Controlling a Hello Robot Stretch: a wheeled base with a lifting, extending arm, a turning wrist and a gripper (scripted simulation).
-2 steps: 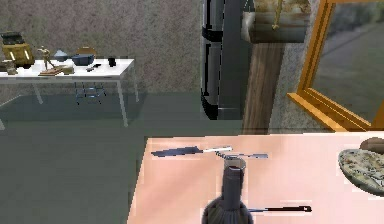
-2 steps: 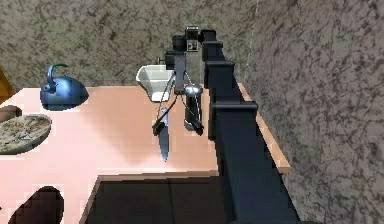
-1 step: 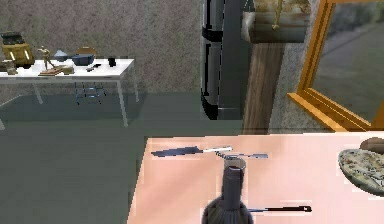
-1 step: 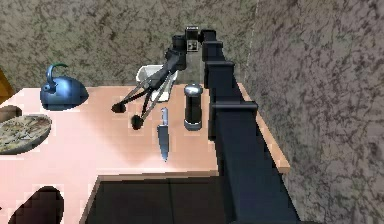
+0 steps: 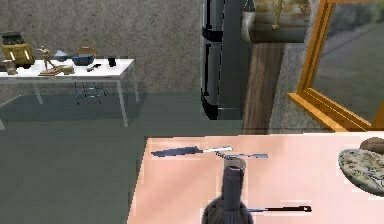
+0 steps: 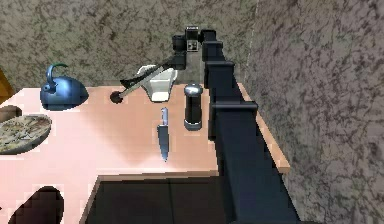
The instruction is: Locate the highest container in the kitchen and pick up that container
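Container (image 6: 160,84) on the pink table (image 6: 100,140), near the gripper (image 6: 177,48).
Pale, it sits just below the fingers in the arm side view; whether the gripper holds anything cannot be told.

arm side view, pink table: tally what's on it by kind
blue kettle: 1
knife: 1
dark shaker: 1
round grey dish: 1
pale pan: 1
brown round item: 1
unclear dark shape: 1
total: 7
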